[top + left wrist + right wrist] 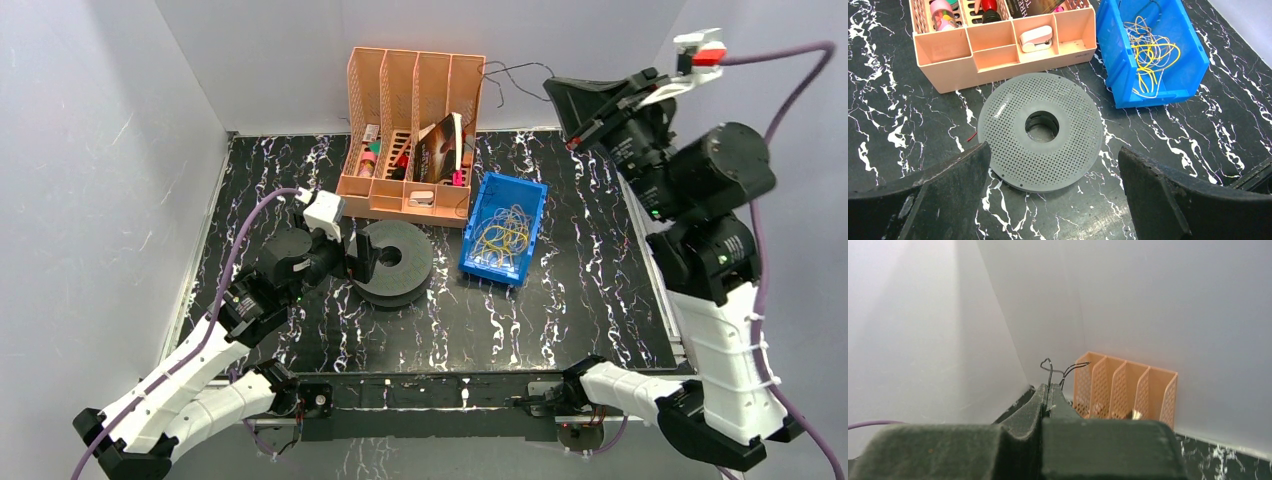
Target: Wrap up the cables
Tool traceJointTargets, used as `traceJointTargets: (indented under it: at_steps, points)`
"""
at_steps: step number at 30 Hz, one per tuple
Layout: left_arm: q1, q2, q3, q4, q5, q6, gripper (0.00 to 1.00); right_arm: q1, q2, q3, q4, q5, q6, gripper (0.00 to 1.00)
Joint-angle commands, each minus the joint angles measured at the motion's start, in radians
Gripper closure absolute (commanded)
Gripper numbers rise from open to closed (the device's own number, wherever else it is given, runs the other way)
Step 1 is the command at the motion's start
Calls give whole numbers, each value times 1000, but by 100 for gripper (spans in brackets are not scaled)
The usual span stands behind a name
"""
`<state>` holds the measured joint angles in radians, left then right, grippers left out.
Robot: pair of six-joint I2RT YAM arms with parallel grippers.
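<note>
no legible text, faint mark on grey spool (1068, 150) unreadable

We see the right gripper (1049, 396) with its jaws pressed together on a thin black cable (1050, 374), which rises toward 12 o'clock and curls into a small loop. At 3 o'clock from the fingertips, the orange slotted organizer (1125, 390) stands on the marbled table (1233, 460) against the white wall (1148, 300). A purple cord (868, 424) enters at 9 o'clock.

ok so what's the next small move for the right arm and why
Probably lower the right gripper toward the spool: it is shut on a thin black cable high near the back wall, while the left gripper is open by the spool, holding nothing.
</note>
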<state>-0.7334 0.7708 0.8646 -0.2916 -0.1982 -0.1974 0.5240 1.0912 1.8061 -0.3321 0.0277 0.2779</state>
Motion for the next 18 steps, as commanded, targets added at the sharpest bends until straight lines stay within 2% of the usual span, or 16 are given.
traceJointTargets:
  at_steps: [1,14,18]
  points:
    - [-3,-25,-3,21,7,13,2,4,-37,70,121,-88,-48,100]
    - [-3,-43,-8,30,10,16,2,3,-122,57,404,-215,10,100]
    - [-3,-54,-15,45,37,27,2,3,-135,14,433,-257,35,100]
